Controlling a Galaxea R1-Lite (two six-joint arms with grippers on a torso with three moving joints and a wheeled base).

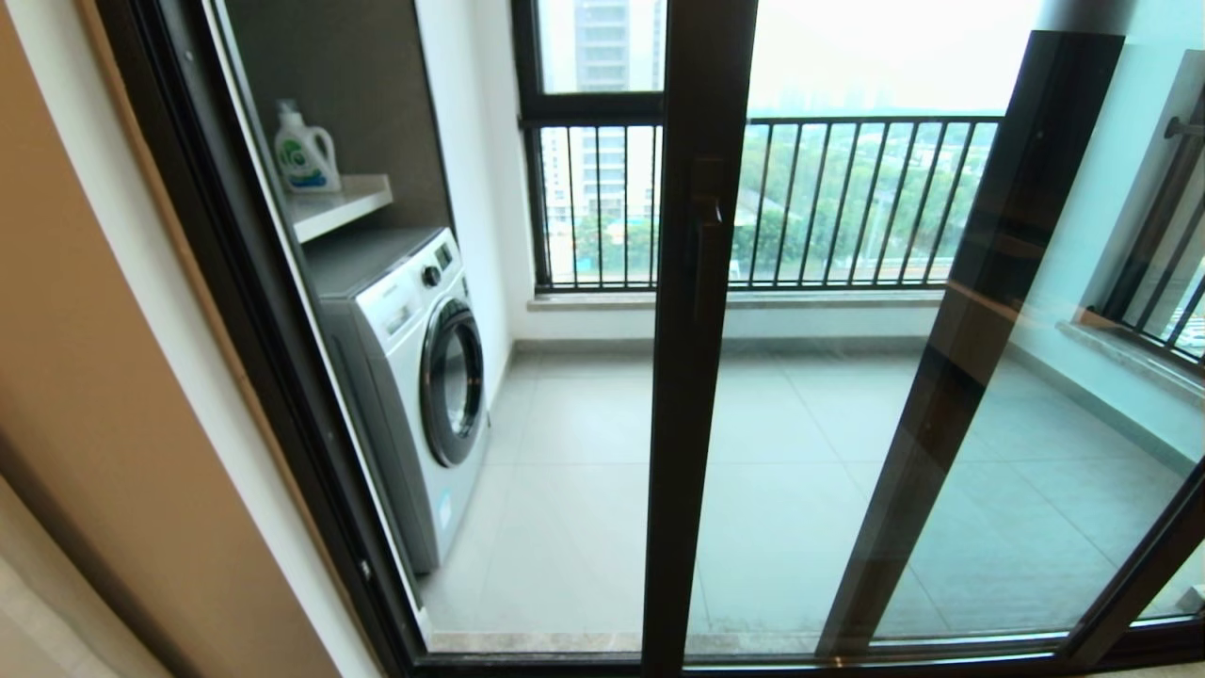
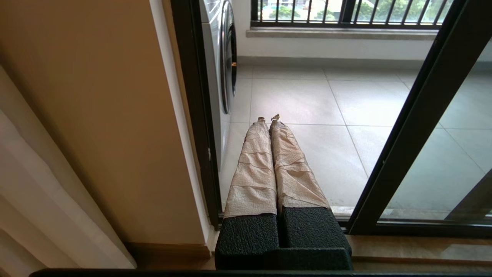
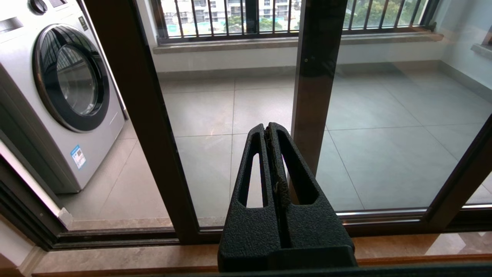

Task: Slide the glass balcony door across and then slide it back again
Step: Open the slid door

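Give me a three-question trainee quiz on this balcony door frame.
1. True or false: the left gripper is shut on the dark brown framed glass balcony door's slim dark handle.
2. The white front-loading washing machine stands on which side of the balcony? A) robot's left B) robot's right
3. Fill in: the right gripper is ____.

Key: 1 false, it touches nothing; 2 A; 3 shut.

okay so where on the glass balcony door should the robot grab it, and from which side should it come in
Probably the slim dark handle midway up the upright of the glass balcony door. It stands proud of the frame and runs vertically, so come straight in from the room side with the fingers either side of it. Both the left tool and right tool are shut and low.
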